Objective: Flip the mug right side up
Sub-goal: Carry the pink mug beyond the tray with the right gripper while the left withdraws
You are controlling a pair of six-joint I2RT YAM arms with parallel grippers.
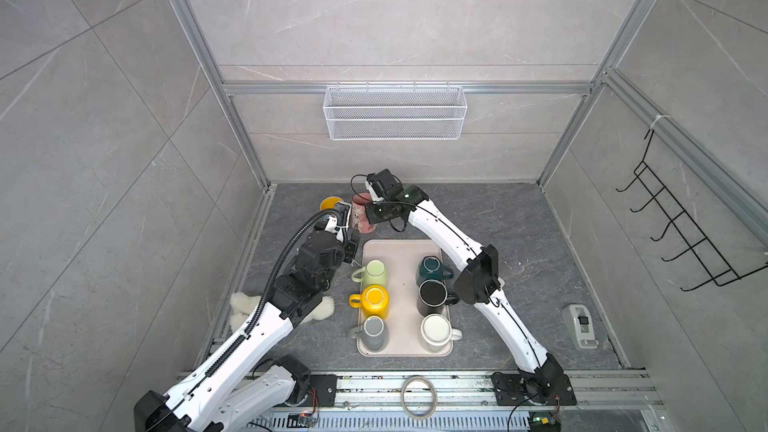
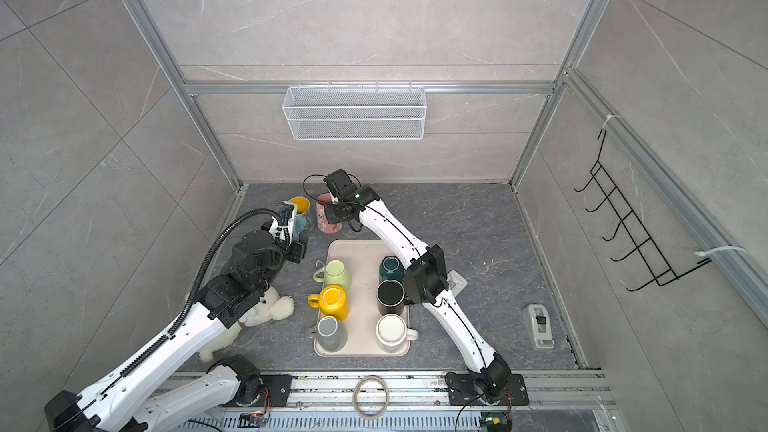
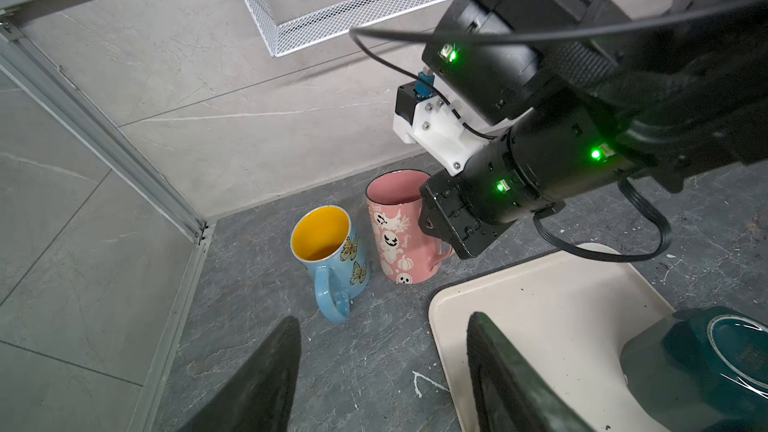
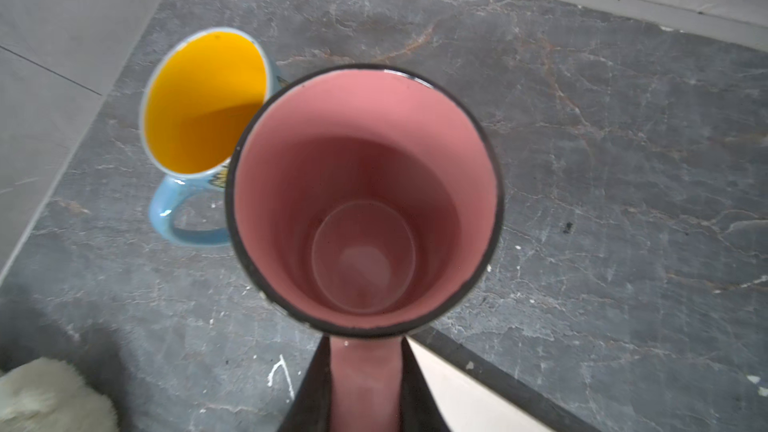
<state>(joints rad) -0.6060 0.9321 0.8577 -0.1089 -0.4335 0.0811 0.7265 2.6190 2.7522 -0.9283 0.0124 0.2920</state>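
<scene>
Mug, tall pink ghost-print ceramic (image 3: 395,238), mouth up; right gripper (image 4: 365,384) pinching handle (image 4: 365,367), seemingly steadying set-down; left gripper (image 3: 382,371) gaping, empty

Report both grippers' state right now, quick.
Left gripper: open, holding nothing.
Right gripper: shut on the handle of the pink mug.

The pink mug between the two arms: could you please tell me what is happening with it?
The right claw is shut on the handle of the pink mug, which stands mouth up on the dark tabletop beyond the tray, beside an upright blue mug. The left claw hangs open close by, holding nothing. Six other mugs sit on the tray, apparently bottom up.
</scene>
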